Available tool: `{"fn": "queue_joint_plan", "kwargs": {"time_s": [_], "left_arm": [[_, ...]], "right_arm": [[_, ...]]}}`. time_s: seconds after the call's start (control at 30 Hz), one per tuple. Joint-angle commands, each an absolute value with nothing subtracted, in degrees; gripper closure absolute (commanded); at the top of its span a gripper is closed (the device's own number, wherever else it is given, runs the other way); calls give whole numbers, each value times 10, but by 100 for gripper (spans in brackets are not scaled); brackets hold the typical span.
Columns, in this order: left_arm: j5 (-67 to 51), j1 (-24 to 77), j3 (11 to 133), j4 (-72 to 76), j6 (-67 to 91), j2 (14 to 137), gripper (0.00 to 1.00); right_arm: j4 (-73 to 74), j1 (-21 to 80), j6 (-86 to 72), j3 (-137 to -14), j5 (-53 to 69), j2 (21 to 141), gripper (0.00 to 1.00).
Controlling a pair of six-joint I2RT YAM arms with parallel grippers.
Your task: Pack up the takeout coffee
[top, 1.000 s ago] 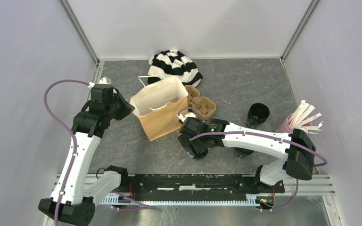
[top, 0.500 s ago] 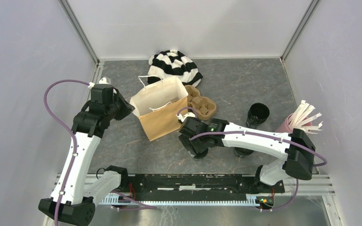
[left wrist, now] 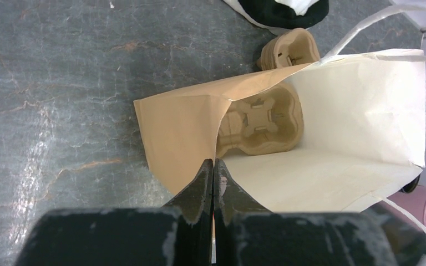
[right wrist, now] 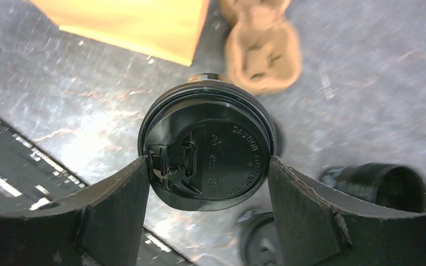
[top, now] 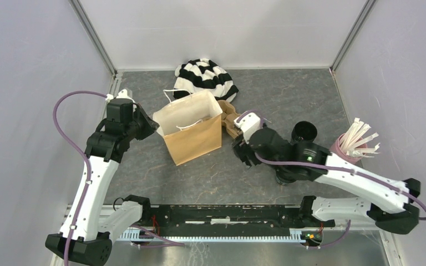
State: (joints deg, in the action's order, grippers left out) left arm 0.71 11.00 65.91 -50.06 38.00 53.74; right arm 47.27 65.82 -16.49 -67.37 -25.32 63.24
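The left tool (left wrist: 213,166) is pinched fully together on the near rim of the brown paper bag (left wrist: 360,105), whose mouth gapes just ahead of it. A cardboard carrier (left wrist: 260,124) lies inside. The right tool (right wrist: 208,166) stands wide, clamping a black coffee cup (right wrist: 222,149) between its fingers over the desk (right wrist: 89,111). The cup has a flat round lid with raised lettering and a sip tab. A second black cup (right wrist: 388,185), ribbed and open-mouthed, stands right of that tool.
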Motion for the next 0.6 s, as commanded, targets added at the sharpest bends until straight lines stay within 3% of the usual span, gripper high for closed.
{"fn": "queue_joint_plan", "kwargs": {"time_s": [0.0,0.1,0.3,0.57], "left_arm": [[-10,112,650,-433,303,520,98],[-3,112,638,-386,258,499,98],[-46,113,575,-291,151,438,98],[-67,112,459,-260,101,328,98]], "right_arm": [[445,654,-21,-743,-353,606,26],[452,655,44,-797,-366,607,27],[410,655,205,-879,-171,626,33],[413,667,239,-955,-31,709,35]]}}
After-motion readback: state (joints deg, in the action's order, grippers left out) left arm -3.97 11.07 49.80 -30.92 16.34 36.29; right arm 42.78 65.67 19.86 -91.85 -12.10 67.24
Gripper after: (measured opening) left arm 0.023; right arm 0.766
